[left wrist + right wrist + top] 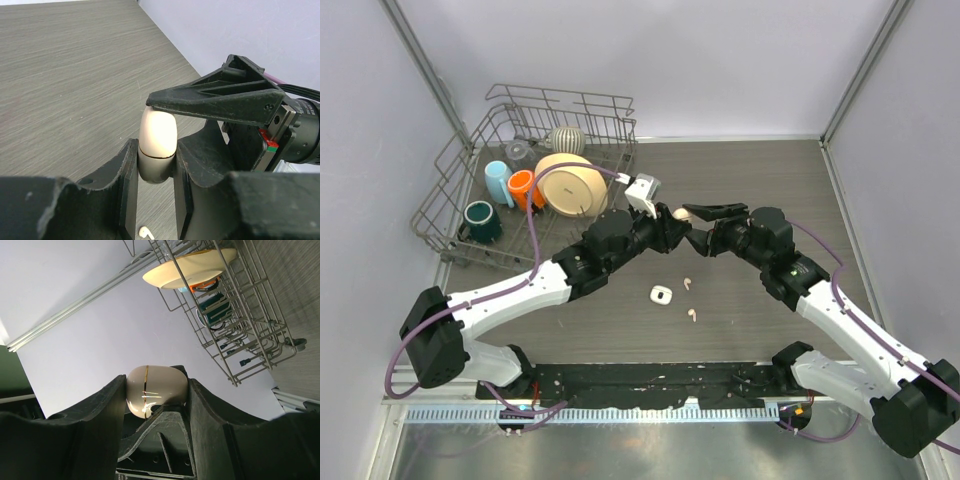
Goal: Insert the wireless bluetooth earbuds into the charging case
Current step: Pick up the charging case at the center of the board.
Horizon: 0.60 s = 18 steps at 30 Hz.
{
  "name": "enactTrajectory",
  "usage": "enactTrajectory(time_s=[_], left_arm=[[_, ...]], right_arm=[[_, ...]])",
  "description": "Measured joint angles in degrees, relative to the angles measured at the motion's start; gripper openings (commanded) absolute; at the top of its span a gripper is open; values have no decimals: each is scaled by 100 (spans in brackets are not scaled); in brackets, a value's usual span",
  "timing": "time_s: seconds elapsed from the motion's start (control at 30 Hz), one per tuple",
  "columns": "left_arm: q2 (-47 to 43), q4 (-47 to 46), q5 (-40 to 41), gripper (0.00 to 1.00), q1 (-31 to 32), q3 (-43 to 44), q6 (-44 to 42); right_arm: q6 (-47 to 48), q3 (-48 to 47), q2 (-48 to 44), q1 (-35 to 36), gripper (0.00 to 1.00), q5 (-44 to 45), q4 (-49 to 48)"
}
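The charging case [680, 213] is a cream, egg-shaped shell with its lid seam closed, held in the air over the middle of the table. In the left wrist view my left gripper [156, 150] is shut on the lower half of the case [157, 131]. My right gripper [156, 382] is shut on the case [152, 387] from the opposite side, with one right finger [215, 97] lying across its top. Two white earbuds [687, 284] [692, 314] lie on the table below. One earbud [146, 232] shows between the left fingers.
A small white rounded piece [661, 294] lies beside the earbuds. A wire dish rack [450, 205] at the back left holds a cream bowl [570, 184], mugs and cups. Grey walls close in the table on three sides.
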<state>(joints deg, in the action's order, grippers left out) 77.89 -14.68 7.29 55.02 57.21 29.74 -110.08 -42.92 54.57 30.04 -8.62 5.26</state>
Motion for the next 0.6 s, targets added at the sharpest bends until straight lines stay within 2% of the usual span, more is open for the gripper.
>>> enactTrajectory(time_s=[0.07,0.2,0.23,0.3,0.33,0.4,0.47,0.5,0.6], left_arm=[[0,0,2,1,0,0,-7],[0,0,20,0,9,0,-22],[0,0,22,0,9,0,-24],[-2,0,20,0,11,0,-26],[-4,0,22,0,13,0,-26],[-7,-2,17,0,17,0,-35],[-17,-4,20,0,33,0,-50],[-28,-4,20,0,37,0,-63],[-50,2,22,0,39,0,-125]], right_arm=[[0,0,0,0,1,0,0],[0,0,-11,0,3,2,2],[2,2,-15,2,10,2,2],[11,4,-33,2,16,24,17],[20,4,-42,2,26,26,22],[44,4,-66,2,33,46,37],[72,7,-96,9,45,55,48],[94,7,-109,13,55,68,48],[186,7,-166,20,68,107,48]])
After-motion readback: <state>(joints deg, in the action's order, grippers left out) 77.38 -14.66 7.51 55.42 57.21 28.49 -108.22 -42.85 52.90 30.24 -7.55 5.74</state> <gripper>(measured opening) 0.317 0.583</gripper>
